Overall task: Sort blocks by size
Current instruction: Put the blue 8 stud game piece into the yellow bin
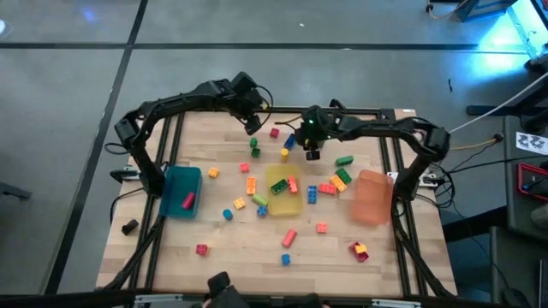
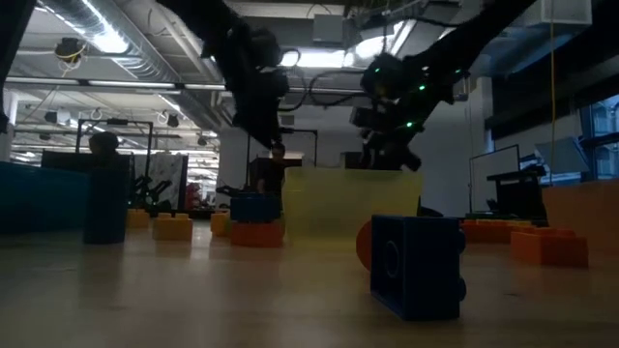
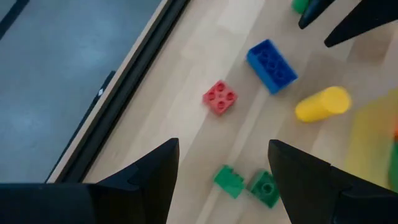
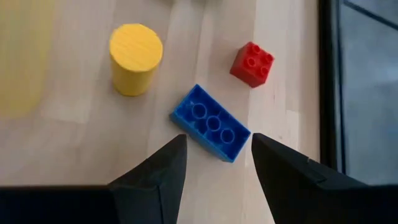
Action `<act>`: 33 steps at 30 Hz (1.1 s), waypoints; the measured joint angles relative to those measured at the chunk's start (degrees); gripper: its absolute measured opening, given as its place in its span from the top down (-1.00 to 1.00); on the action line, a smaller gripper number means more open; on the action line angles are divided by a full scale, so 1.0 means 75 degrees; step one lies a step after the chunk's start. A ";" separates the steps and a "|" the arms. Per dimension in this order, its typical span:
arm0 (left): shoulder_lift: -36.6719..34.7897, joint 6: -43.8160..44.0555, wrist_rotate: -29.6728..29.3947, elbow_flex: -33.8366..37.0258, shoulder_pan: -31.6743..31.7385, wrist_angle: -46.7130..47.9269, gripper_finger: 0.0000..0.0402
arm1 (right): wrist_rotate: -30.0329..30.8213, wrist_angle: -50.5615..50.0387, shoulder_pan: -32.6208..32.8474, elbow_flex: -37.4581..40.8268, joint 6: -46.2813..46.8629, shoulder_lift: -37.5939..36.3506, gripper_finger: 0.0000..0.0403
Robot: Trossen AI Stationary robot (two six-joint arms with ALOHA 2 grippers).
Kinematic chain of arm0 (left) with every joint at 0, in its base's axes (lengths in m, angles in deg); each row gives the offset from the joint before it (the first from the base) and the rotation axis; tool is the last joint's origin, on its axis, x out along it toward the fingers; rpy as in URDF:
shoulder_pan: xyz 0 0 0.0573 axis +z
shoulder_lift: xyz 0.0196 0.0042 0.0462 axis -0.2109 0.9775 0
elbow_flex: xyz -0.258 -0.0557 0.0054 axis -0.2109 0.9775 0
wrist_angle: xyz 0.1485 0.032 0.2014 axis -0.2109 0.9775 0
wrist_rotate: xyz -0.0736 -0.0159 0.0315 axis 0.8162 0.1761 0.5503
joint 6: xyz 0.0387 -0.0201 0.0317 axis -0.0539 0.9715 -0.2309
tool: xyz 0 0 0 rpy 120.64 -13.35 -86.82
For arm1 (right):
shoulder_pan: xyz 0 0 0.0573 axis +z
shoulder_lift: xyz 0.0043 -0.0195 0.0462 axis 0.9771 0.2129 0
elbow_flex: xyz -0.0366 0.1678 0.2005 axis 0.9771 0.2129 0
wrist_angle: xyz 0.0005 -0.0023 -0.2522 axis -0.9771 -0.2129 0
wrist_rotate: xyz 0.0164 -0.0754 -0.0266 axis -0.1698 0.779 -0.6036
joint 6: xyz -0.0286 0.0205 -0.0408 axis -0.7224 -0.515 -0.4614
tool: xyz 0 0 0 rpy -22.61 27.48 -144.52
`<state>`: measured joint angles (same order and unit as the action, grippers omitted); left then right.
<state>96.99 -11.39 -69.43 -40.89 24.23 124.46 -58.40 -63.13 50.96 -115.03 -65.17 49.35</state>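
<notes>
Blocks in many colours lie scattered on the wooden table (image 1: 231, 248). My right gripper (image 4: 214, 155) hovers open over a blue studded bar (image 4: 211, 129); the bar's near corner shows between the fingertips, which stand clear of it. A yellow cylinder (image 4: 135, 57) and a small red block (image 4: 252, 63) lie just beyond it. My left gripper (image 3: 224, 165) is open and holds nothing, raised near the table's far edge (image 1: 253, 128), above two green blocks (image 3: 249, 185). In its wrist view I also see the red block (image 3: 219, 98), blue bar (image 3: 272, 65) and yellow cylinder (image 3: 322, 104).
A blue bin (image 1: 181, 190) stands at the left, a yellow bin (image 1: 284, 192) in the middle and an orange bin (image 1: 373, 197) at the right. More blocks lie between and in front of the bins. The table's dark frame rail (image 3: 118, 99) runs close by the left gripper.
</notes>
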 joint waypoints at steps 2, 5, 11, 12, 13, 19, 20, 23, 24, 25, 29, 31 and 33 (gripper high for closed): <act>-0.0032 -0.0058 0.0063 0.0338 0.0090 -0.0189 -0.16 | -0.0025 -0.0228 -0.0013 -0.0368 -0.0292 0.0292 0.09; -0.0031 -0.0200 0.0216 0.0750 0.0225 -0.0549 -0.16 | -0.0099 -0.0543 0.0008 -0.0949 -0.0790 0.0736 0.09; -0.0031 -0.0253 0.0399 0.1346 0.0326 -0.0986 -0.16 | -0.0181 -0.2088 0.0013 -0.2220 -0.1500 0.1595 0.09; -0.0031 -0.0284 0.0404 0.1403 0.0343 -0.1022 -0.16 | -0.0176 -0.2135 0.0010 -0.2364 -0.1609 0.1715 0.09; -0.0031 -0.0326 0.0412 0.1463 0.0354 -0.1064 -0.16 | -0.0167 -0.2256 0.0010 -0.2461 -0.1749 0.1812 0.09; -0.0034 -0.0376 0.0589 0.1714 0.0361 -0.1271 -0.16 | 0.0001 -0.2633 0.0013 -0.2608 -0.2633 0.2123 0.09; -0.0031 -0.0373 0.0589 0.1749 0.0361 -0.1285 -0.16 | 0.0028 -0.2724 0.0013 -0.2606 -0.2670 0.2132 0.09; -0.0031 -0.0365 0.0599 0.1779 0.0361 -0.1313 -0.16 | 0.0095 -0.2729 0.0013 -0.2607 -0.2726 0.2187 0.09; -0.0031 -0.0362 0.0597 0.1779 0.0361 -0.1313 -0.16 | 0.0156 -0.2739 0.0013 -0.2603 -0.2775 0.2215 0.09; -0.0031 -0.0362 0.0597 0.1779 0.0361 -0.1319 -0.16 | 0.0221 -0.2666 0.0013 -0.2604 -0.2851 0.2257 0.09; -0.0031 -0.0177 0.0601 0.1779 0.0346 -0.1358 -0.16 | 0.0325 -0.2618 0.0013 -0.2608 -0.3045 0.2478 0.09; -0.0031 -0.0105 0.0603 0.1781 0.0346 -0.1354 -0.16 | 0.0424 -0.2601 0.0013 -0.2628 -0.3045 0.2564 0.10; -0.0031 -0.0058 0.0603 0.1782 0.0346 -0.1358 -0.16 | 0.0532 -0.2581 0.0021 -0.2645 -0.3045 0.2630 0.14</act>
<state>96.76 -11.83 -64.91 -27.52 26.83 114.28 -54.41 -82.48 51.12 -134.87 -88.01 69.08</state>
